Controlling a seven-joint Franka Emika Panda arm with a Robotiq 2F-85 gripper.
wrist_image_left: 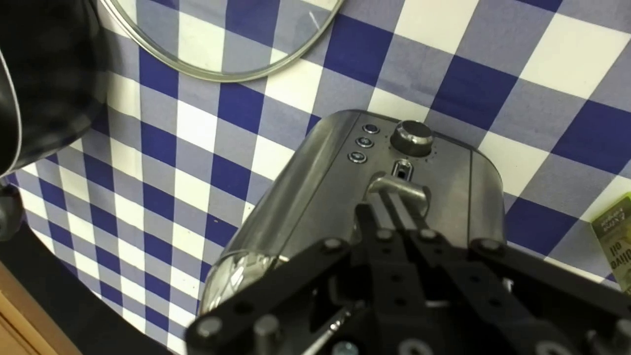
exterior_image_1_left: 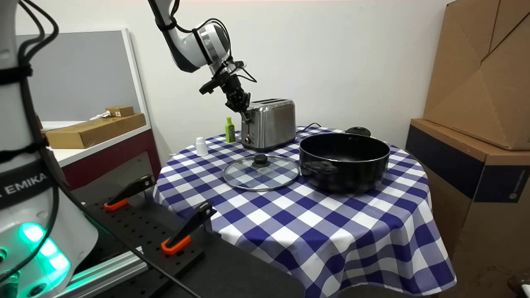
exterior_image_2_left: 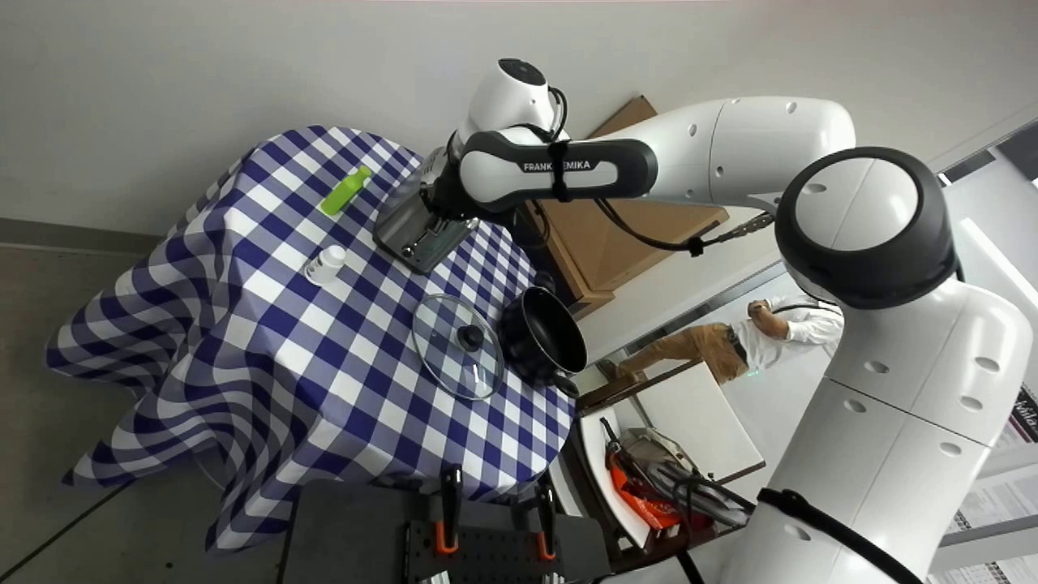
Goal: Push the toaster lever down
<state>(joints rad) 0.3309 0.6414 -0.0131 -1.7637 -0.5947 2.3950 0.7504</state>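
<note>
1. I have before me a silver, brushed-metal toaster (exterior_image_1_left: 275, 124) with rounded corners, a dark base and long openings in its top, standing upright on the blue-and-white checked cloth (exterior_image_1_left: 285, 223).
2. On its end panel I see the broad, curved metal lever (wrist_image_left: 400, 186), above the round silver-rimmed dial (wrist_image_left: 413, 138), with a bit of the narrow slot (wrist_image_left: 403, 169) showing between them.

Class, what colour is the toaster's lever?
Silver-grey; the lever shows best in the wrist view.
</note>
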